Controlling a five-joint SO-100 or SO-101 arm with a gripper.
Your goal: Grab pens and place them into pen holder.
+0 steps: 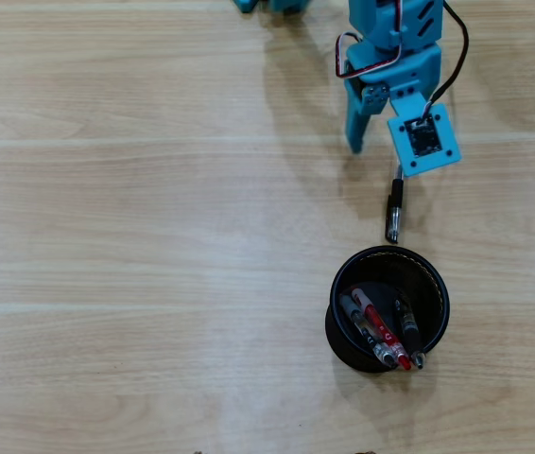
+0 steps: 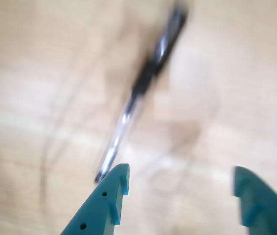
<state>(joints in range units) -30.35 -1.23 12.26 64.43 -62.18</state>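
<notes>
A clear pen with a black clip (image 1: 395,210) lies on the wooden table just above the pen holder; the wrist view shows it blurred as a slanted pen (image 2: 138,93). The black pen holder (image 1: 343,274) stands upright with three pens inside: a grey and clear one (image 1: 360,326), a red one (image 1: 381,331) and a black one (image 1: 407,326). My gripper (image 1: 381,151) hangs over the lying pen's upper end, part of it hidden under the camera mount. In the wrist view the gripper (image 2: 180,176) is open and holds nothing, and the pen's tip is beside the left finger (image 2: 114,191).
The teal arm (image 1: 395,38) comes in from the top edge of the overhead view, with a black cable (image 1: 457,66) looping along its right side. Bare wooden table (image 1: 135,236) stretches out to the left and below.
</notes>
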